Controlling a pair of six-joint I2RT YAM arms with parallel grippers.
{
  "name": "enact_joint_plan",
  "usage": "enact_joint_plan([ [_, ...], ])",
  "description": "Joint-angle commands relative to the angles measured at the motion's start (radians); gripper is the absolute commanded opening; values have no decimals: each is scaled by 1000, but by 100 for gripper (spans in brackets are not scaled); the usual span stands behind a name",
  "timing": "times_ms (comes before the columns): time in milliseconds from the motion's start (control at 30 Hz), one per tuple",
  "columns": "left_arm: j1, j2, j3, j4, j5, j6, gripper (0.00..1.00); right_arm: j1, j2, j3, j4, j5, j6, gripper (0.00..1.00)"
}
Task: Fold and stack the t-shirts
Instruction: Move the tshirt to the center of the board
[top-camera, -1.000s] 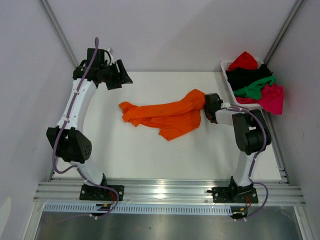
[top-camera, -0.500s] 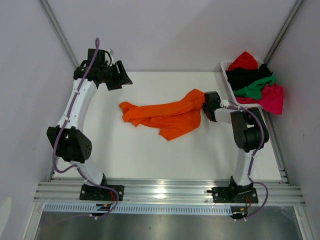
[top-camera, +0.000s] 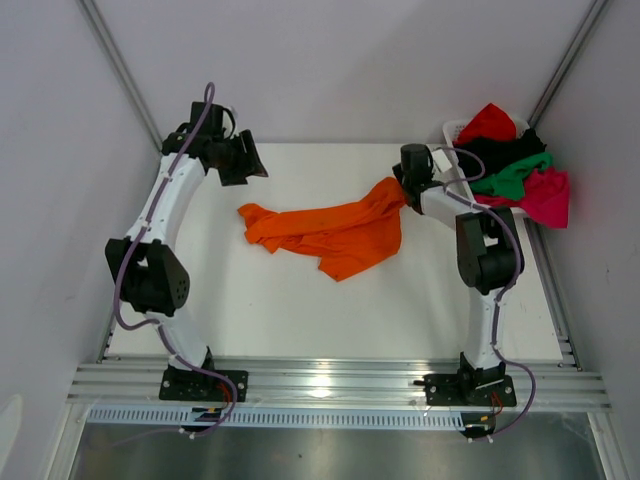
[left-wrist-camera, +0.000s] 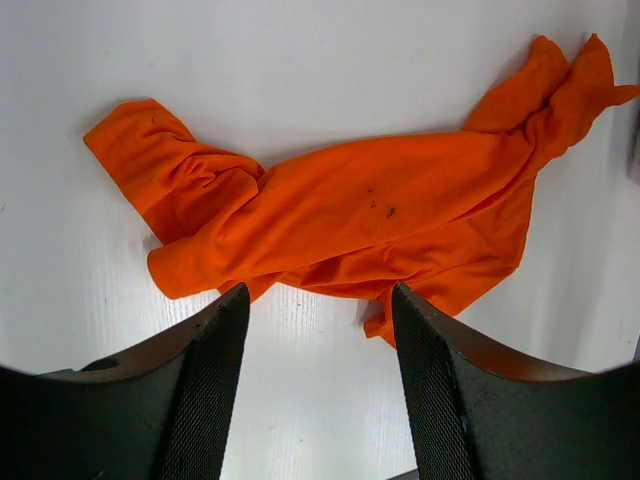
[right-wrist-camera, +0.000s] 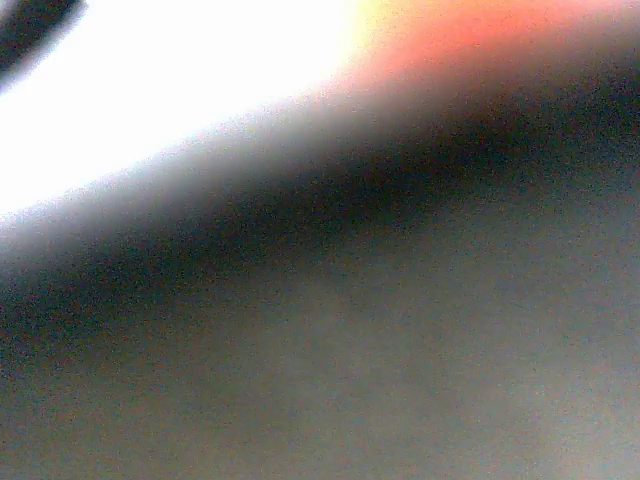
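An orange t-shirt is lying crumpled and stretched crosswise on the far half of the white table, its left end bunched into a knot and a loose flap trailing toward the near edge. The right gripper is reaching in from the right side, its jaws pressed together and empty above the shirt's right-hand end, which is lying on the surface there; the right wrist camera is giving only a dark blur with an orange tinge at the top. The left gripper is hovering at the far left of the table, apart from the cloth, with its 2 dark fingers spread and nothing between them – its wrist camera is looking down on the whole shirt. At the far right corner a white basket is holding 4 more shirts in a heap: a red shirt on the far side, a black shirt beneath it, a green shirt draped across the black one, and a magenta-pink shirt spilling over the basket's right rim.
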Motion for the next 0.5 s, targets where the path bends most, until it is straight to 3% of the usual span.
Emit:
enact_joint_plan([
  [0, -9, -3, 32, 1, -9, 16, 62, 4, 44, 150, 40, 12, -107, 1],
  [233, -15, 5, 39, -3, -11, 17, 62, 4, 190, 412, -44, -11, -156, 1],
  [367, -18, 0, 36, -3, -14, 22, 62, 12, 200, 450, -110, -26, -116, 2],
  [400, -18, 0, 31, -2, -18, 22, 62, 15, 187, 437, -116, -28, -107, 3],
  [467, -18, -1, 28, -2, -26, 22, 62, 26, 160, 395, -179, -17, -64, 17],
])
